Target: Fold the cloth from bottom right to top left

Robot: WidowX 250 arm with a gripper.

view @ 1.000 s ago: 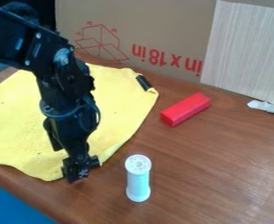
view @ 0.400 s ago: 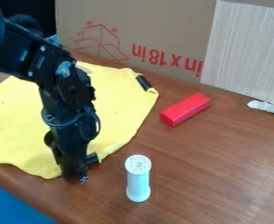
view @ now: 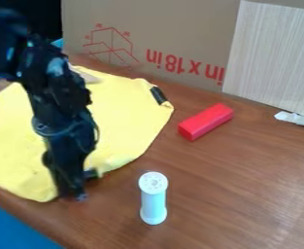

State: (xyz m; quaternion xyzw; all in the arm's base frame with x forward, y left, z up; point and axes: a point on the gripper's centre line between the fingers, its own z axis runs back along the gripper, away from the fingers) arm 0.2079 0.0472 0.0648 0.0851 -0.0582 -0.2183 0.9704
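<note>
1. The brown wooden desk (view: 232, 194) is backed by a cardboard box (view: 174, 29) marked in red, with a pale wood-grain panel (view: 271, 58) at right.
2. The yellow cloth (view: 125, 124) is spread over the desk's left part, partly covered by the black arm (view: 60, 97).
3. The hand (view: 77, 187) is held low at the cloth's near edge; whether it is apart, together or clamped cannot be told.
4. A red block (view: 206, 121) and a white-topped, pale blue cylinder (view: 153, 202) are seen right of the cloth.
</note>
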